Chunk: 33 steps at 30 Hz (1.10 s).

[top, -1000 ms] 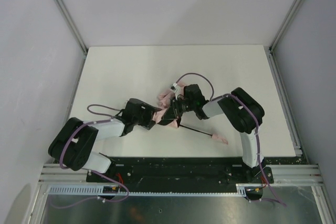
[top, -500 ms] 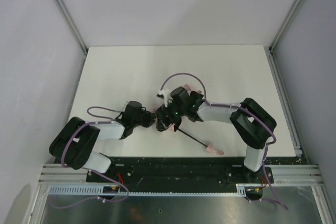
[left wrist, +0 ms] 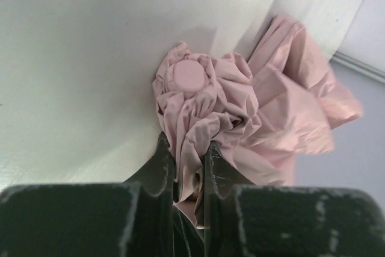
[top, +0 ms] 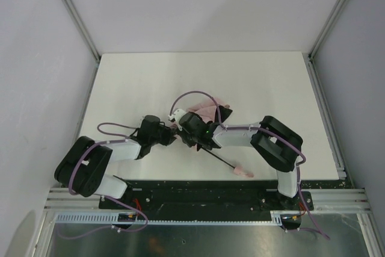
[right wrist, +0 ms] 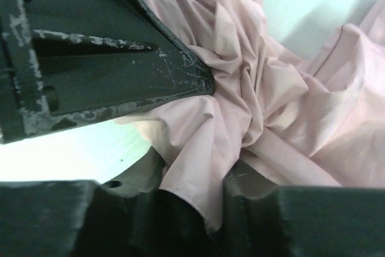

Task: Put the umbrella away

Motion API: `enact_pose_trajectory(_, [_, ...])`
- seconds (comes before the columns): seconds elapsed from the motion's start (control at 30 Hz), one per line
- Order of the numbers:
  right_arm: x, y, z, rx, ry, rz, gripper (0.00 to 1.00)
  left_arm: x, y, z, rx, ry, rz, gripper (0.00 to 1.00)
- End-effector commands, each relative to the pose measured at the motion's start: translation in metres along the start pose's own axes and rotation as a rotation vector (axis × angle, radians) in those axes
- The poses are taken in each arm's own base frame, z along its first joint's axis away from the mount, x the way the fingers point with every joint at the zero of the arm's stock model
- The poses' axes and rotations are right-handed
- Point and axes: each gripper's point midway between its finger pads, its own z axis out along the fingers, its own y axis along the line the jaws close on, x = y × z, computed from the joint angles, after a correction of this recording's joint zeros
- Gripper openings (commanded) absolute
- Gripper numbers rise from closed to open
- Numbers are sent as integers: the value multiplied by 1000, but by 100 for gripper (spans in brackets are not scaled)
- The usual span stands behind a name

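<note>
Fingers of the left claw (left wrist: 186, 144) stand narrow at the bottom centre of the left wrist view, pinched on a fold of the umbrella (left wrist: 204, 100). Its pale pink fabric bunches into a crumpled rosette just above them, with a round pink cap (left wrist: 188, 75) at the middle and looser folds spilling toward the right edge. Beneath lies the white desk (left wrist: 72, 58). In the right wrist view the right claw (right wrist: 195, 167) sits at the bottom with its jaws partway apart. A hanging fold of the umbrella (right wrist: 271, 88) fills the gap between them, but whether they press it I cannot tell. A dark scratched bar (right wrist: 108, 58) slants in from the upper left of that frame, its tip touching the fabric. From above, the left claw (top: 171, 136) and the right claw (top: 187, 129) meet just left of the frame's centre, close together. The umbrella (top: 207, 111) shows as a pink bundle peeking out above the right claw. Its thin black shaft (top: 219, 159) runs down and to the right across the desk (top: 150, 82) to the small pink handle (top: 242, 171), which lies near the desk's lower edge.
</note>
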Motion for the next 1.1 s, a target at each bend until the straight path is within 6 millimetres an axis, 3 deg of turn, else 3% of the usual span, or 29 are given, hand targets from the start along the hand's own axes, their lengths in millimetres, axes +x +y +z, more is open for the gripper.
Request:
enact_pose_trajectory(0.0, [102, -20, 17, 62, 307, 20, 10, -1, 30, -9, -105, 5, 35, 0])
enact_pose_trajectory(0.07, [113, -16, 19, 19, 340, 37, 2, -5, 19, -13, -70, 3, 52, 6])
enact_pose_trajectory(0.13, [115, -8, 19, -64, 343, 75, 1, -9, 9, -19, -35, -7, 68, 29])
enact_pose_trajectory(0.23, [101, 6, 16, -236, 298, 166, 0, -16, -1, -28, 3, -16, 76, 79])
enact_pose_trajectory(0.27, [94, 11, 14, -292, 280, 197, 0, -18, -4, -31, 15, -15, 79, 89])
enact_pose_trajectory(0.33, [80, 18, 10, -413, 241, 266, 0, -21, -10, -36, 36, -16, 73, 97])
enact_pose_trajectory(0.53, [41, 25, -7, -695, 151, 470, 0, -23, -19, -36, 45, -1, 61, 99])
enact_pose_trajectory(0.93, [5, 33, -20, -916, 76, 625, 0, -9, 0, 3, -67, 2, 13, 99])
enact_pose_trajectory(1.0, [5, 36, -22, -943, 84, 635, 0, -10, 4, 10, -77, 0, 16, 95])
enact_pose_trajectory(1.07, [8, 37, -22, -957, 96, 642, 0, -7, 8, 15, -81, 16, 10, 84])
